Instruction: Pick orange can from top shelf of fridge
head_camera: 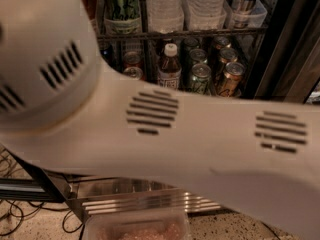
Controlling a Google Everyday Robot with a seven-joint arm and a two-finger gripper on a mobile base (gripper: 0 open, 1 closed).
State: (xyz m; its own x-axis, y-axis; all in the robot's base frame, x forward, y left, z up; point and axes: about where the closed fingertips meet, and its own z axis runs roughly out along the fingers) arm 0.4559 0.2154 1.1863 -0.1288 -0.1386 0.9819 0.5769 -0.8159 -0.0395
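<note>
Camera view.

White arm [200,134] slung across from 10 to 4 o'clock, vented joint bulging at 10. Blocks the middle of the fridge [282,44]. Gripper nowhere in frame, somewhere past an end of the arm. Grip state cannot be told; nothing seen held. Judged: posed ahead of the reach, pick not yet made.

Orange can [232,78] at 2 o'clock, upright, silver lid up, just right of a green can [200,78]. Second copper can just behind it. Seen just under the rail of the top shelf [200,33], foot hidden by the arm, so which level bears it cannot be told for sure. Front-row spot should suit a straight pull.

Rail carries water bottles [165,6] and a clear tray [247,18], probably to corral loose cans.

Steel base [150,201], slatted, at 6 o'clock. Speckled floor [225,226]. Loose cables [15,216] at 8. Clear bin [135,230] at 6.
</note>
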